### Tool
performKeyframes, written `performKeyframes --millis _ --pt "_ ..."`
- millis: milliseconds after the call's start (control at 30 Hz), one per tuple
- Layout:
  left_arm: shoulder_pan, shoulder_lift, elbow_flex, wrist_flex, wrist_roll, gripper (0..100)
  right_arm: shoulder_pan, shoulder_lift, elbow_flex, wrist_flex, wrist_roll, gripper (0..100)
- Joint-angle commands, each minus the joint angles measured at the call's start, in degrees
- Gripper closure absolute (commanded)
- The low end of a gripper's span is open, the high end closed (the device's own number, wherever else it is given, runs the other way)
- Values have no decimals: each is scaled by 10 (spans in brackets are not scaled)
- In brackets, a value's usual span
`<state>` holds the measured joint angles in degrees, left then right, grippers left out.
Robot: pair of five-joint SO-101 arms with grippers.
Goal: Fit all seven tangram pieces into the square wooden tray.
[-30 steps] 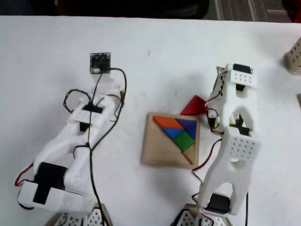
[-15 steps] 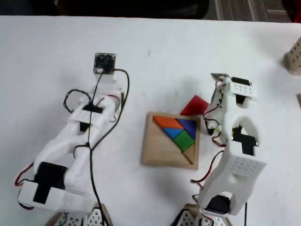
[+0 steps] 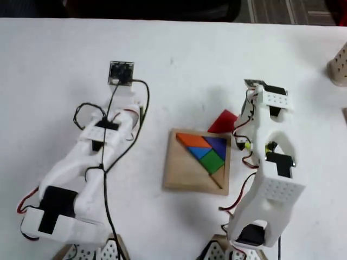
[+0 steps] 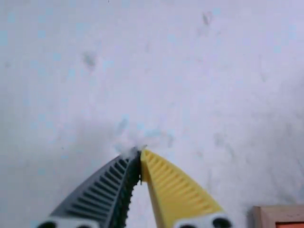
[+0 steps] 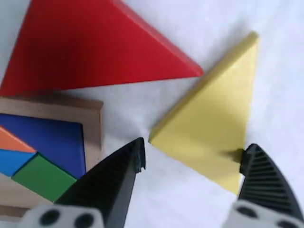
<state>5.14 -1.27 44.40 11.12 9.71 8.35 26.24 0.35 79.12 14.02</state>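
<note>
Your right arm [image 3: 269,187] has edged its wrist farther up the table since a second ago. High view: tray [image 3: 181,176] lies between the arms, coloured pieces [image 3: 209,151] fill its far-right half, and red triangle [image 3: 224,121] lies on the table [image 3: 179,54] at its far corner. Left wrist: left gripper [image 4: 140,154] pinched closed, empty, over bare table. Right wrist: right gripper [image 5: 194,156] spread wide, jaws astride yellow triangle [image 5: 213,118], not clamped.
</note>
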Motion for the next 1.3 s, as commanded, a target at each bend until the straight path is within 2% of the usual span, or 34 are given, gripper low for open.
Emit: performKeyframes --millis 0,300,500,1267 --pt "-2 14 -30 -18 -4 973 -5 -27 -25 -13 -19 684" --pt "-1 30 -35 -20 -4 972 -6 4 -25 -59 -18 686" --pt "16 33 -34 -20 -5 972 -7 18 -25 -49 17 686" --pt "17 35 -34 -20 -5 972 5 19 -7 -24 23 690"
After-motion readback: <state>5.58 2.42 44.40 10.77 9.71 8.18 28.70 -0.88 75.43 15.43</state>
